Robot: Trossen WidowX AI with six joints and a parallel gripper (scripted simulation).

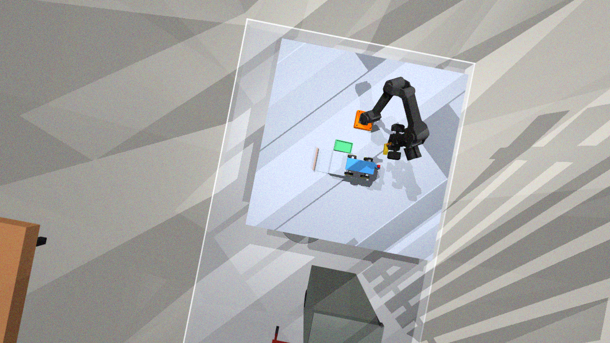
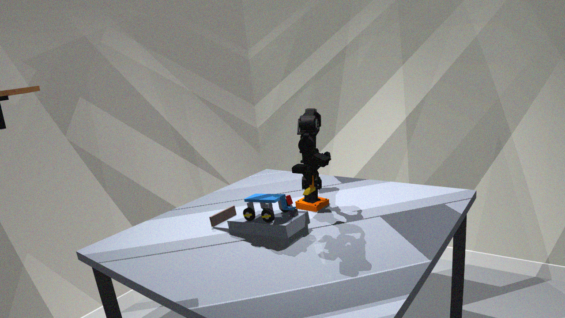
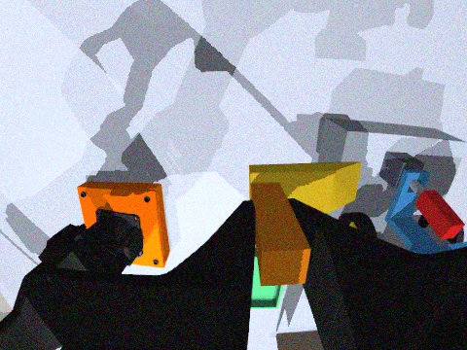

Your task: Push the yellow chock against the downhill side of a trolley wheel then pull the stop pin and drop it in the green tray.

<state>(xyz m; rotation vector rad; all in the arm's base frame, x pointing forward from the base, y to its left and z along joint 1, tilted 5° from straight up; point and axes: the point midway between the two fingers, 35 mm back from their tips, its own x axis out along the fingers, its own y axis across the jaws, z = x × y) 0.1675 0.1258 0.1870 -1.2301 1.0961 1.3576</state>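
The hand [image 1: 390, 145] [image 2: 312, 177] [image 3: 268, 209] is closed most of the way, with its fingers pinching the orange handle [image 2: 313, 182] [image 3: 279, 219] of the yellow chock [image 1: 386, 148] [image 2: 308, 191] [image 3: 311, 185]. The chock is up in the air, over the counter [image 1: 298, 106] [image 2: 197, 276] [image 3: 49, 97]. It is past the uphill end of the trolley [image 1: 360, 165] [image 2: 262, 198] [image 3: 362, 220] and a bit toward the side where the arm's base is. It is near the trolley but does not touch any of its wheels.

The blue trolley stands on its wheels on the gray ramp [image 1: 337, 162] [image 2: 256, 228] [image 3: 333, 141]. The red-headed stop pin [image 1: 378, 166] [image 2: 289, 200] [image 3: 440, 214] is in its place at the trolley's uphill end. The hand is apart from the pin.

The green tray [image 1: 342, 146] [image 3: 267, 292] is near the trolley's downhill end, off to the same side as the arm's base. In the outside view the tray cannot be seen. A brown board [image 1: 316, 159] [image 2: 222, 216] [image 3: 297, 340] stands on edge downhill from the trolley, by the ramp's low end.

The black arm [image 1: 409, 106] [image 2: 310, 142] [image 3: 119, 238] stands on an orange square base [image 1: 358, 126] [image 2: 302, 206] [image 3: 158, 238], well apart from the trolley.
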